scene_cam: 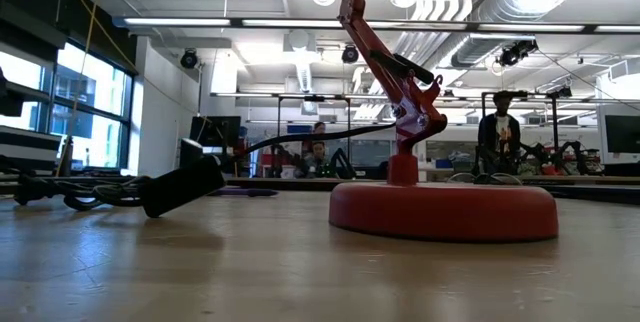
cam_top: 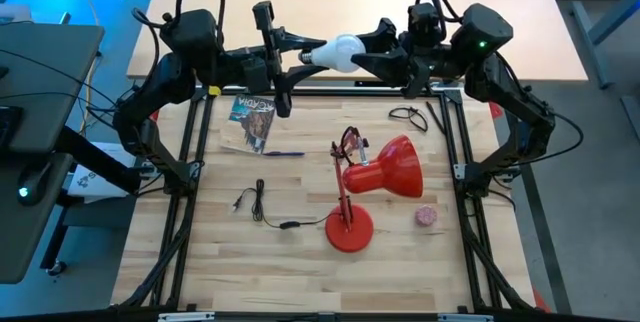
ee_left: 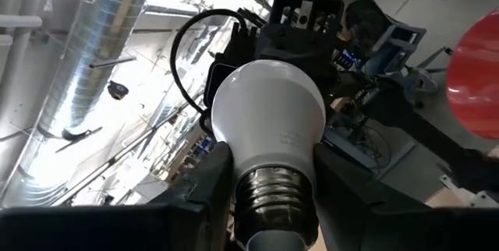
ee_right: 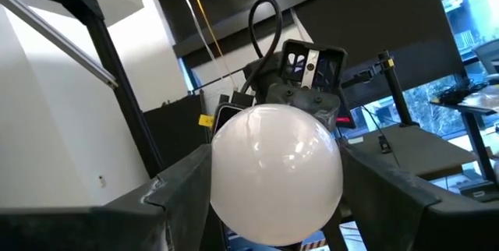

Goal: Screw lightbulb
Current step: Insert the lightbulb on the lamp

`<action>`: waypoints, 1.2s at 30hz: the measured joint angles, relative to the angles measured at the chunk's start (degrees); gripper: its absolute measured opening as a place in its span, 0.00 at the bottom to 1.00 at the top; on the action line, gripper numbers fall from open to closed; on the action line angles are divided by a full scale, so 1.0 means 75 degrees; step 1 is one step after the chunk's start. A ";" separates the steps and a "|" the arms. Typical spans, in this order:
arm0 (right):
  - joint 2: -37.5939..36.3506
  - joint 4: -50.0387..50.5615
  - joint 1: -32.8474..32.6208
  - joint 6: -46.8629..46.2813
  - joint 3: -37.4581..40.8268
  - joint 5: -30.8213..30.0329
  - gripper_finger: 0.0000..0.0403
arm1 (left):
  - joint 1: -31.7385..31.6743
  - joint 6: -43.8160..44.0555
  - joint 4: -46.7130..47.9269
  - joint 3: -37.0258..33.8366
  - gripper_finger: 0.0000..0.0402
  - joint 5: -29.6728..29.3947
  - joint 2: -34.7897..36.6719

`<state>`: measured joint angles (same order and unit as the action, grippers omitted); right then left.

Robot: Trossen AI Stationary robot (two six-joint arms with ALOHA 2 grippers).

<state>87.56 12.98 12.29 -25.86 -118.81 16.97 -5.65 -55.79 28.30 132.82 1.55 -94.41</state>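
Observation:
The white lightbulb (cam_top: 340, 52) hangs level in the air over the table's far edge, between my two raised arms. Its grey screw base (ee_left: 273, 196) points toward the table's left and its globe toward the right. My left gripper (cam_top: 306, 57) is shut on the base end. My right gripper (cam_top: 366, 52) is shut on the globe. The red lamp (cam_top: 382, 167) stands on its round base (cam_top: 350, 230) at the table's middle, well below the bulb and nearer the front. My left gripper pinches the bulb's white neck between its two fingers, one on each side. It comes about level from the table's left, the fingers lying along the bulb's axis. The bulb is lifted clear of the table. My right gripper pinches the white globe (ee_right: 228, 181) between its two fingers at the globe's widest part. It comes about level from the table's right, facing the left gripper. The bulb lies level between both grippers, clear of everything below.
A booklet (cam_top: 252, 117) lies at the far left of the table, a black cord with a switch (cam_top: 262, 207) left of the lamp base, black glasses (cam_top: 408, 114) at the far right, and a small pink ball (cam_top: 427, 216) right of the lamp. People are in the room beyond.

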 joint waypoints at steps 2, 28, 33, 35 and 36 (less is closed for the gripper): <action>-0.0031 0.0014 0.0000 0.0057 0.0010 -0.0024 0.62 | 0.0000 0.0059 0.0096 -0.0001 0.32 -0.0053 0.0043; -0.2294 0.5047 0.0032 0.1646 -0.0023 -0.1632 0.73 | 0.0020 0.1840 0.1094 0.0002 0.32 -0.1689 0.1498; -0.2493 0.7752 -0.0678 0.0810 0.0108 -0.2536 0.50 | 0.0020 0.2570 0.1211 0.0010 0.32 -0.1625 0.1949; -0.2502 0.8285 -0.1067 0.0492 0.0479 -0.2691 0.35 | 0.0020 0.2776 0.1411 0.0010 0.32 -0.1622 0.2011; -0.2505 0.8447 -0.1256 0.0389 0.0740 -0.2713 0.26 | 0.0020 0.2867 0.1554 0.0010 0.32 -0.1622 0.2023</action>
<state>68.77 76.33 2.88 -22.94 -113.27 -3.38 -5.50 -34.29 39.95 132.90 -10.61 -79.24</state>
